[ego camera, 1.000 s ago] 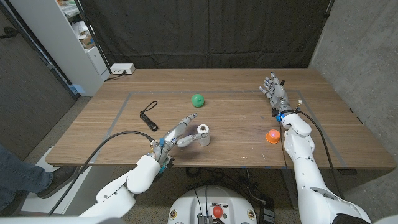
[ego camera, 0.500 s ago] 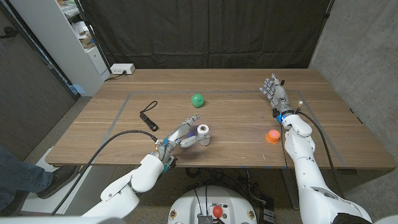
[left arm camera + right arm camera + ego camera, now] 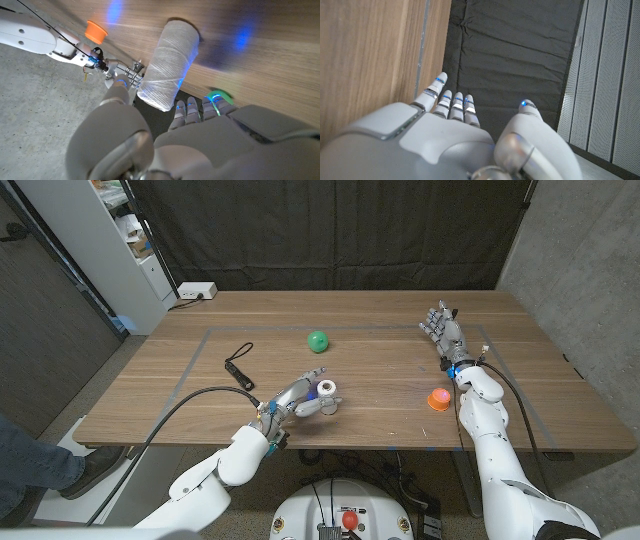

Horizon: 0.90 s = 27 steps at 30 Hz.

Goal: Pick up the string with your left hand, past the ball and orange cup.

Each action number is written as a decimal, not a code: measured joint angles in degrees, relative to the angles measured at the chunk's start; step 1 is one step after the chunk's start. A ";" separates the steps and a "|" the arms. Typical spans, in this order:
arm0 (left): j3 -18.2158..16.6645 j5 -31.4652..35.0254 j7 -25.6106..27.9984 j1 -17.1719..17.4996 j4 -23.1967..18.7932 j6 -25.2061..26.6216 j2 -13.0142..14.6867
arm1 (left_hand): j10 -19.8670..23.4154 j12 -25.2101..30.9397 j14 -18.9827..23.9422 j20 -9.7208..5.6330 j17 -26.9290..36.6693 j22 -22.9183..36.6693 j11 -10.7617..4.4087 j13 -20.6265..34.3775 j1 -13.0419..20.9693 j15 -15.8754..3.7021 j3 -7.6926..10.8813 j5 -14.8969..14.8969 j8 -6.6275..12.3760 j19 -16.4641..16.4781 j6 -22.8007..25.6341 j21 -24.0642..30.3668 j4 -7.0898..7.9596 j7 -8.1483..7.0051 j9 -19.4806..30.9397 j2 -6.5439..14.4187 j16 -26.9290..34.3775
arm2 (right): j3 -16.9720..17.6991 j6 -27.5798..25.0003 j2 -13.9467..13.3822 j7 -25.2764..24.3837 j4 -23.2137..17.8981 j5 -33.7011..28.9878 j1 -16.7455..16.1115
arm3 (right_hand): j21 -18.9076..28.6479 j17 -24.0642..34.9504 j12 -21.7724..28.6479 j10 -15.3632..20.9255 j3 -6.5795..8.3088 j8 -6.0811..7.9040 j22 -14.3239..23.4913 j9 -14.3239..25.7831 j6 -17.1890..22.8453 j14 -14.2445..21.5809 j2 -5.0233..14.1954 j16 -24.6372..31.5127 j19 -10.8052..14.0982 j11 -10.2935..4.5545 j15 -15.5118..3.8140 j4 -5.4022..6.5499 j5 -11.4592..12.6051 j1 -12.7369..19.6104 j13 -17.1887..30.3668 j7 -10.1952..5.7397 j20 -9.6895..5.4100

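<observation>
The spool of white string (image 3: pixel 328 392) stands upright near the table's front middle; up close in the left wrist view, the spool (image 3: pixel 167 65) shows its wound thread. My left hand (image 3: pixel 297 399) reaches it from the near left, thumb on one side of it and fingers on the other, still apart and not closed. The green ball (image 3: pixel 318 340) sits farther back, and the orange cup (image 3: pixel 438 398) stands to the right. My right hand (image 3: pixel 441 328) is at the far right, fingers spread, holding nothing.
A small black torch with a strap (image 3: pixel 238 370) lies left of the spool. A white power strip (image 3: pixel 196 292) sits at the table's back left corner. A person's leg (image 3: pixel 30 460) shows beyond the table's left side.
My left hand has slid forward and right until its fingers flank the spool. The spool, ball, cup and right hand have stayed put.
</observation>
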 measured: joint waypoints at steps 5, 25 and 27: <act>0.35 0.39 -0.73 -0.58 -0.28 1.16 -0.10 | 2.94 0.91 2.78 0.20 0.00 0.18 -0.86 0.00 0.53 -0.56 -0.10 0.00 0.45 1.44 2.34 0.22 0.10 0.15 0.00 0.07 0.52 | 0.23 0.24 -0.05 0.07 0.65 0.24 0.13 | 0.00 0.00 0.00 0.00 0.00 0.00 0.00 0.00 0.00 0.00 0.00 0.00 0.00 0.00 0.00 0.00 0.24 0.00 0.00 0.00 0.00; 0.90 1.18 -2.17 -2.07 -1.03 3.90 -0.58 | 21.58 6.01 21.91 0.54 0.56 1.36 -5.63 1.10 7.96 -5.52 -0.90 -1.33 4.44 14.85 20.73 4.78 -0.25 -0.84 0.84 2.95 4.03 | 0.55 1.44 0.02 -0.35 2.43 0.41 0.85 | 0.00 0.00 0.00 0.00 -0.47 0.00 0.29 0.00 0.00 0.00 0.00 0.00 0.31 0.00 0.00 0.00 0.24 0.00 0.00 0.00 0.31; 0.91 1.47 -2.16 -2.11 -1.06 4.58 -0.65 | 23.26 6.41 23.91 0.58 0.57 1.36 -6.27 1.32 8.89 -6.31 -0.98 -1.66 4.82 16.83 22.56 5.59 -0.33 -1.28 0.92 3.30 4.29 | 0.53 1.47 0.08 -0.38 2.80 0.41 1.01 | 0.00 0.00 0.00 0.00 -0.47 0.00 0.29 0.00 0.00 0.00 0.00 0.00 0.31 0.00 0.00 0.00 0.24 0.00 0.00 0.00 0.31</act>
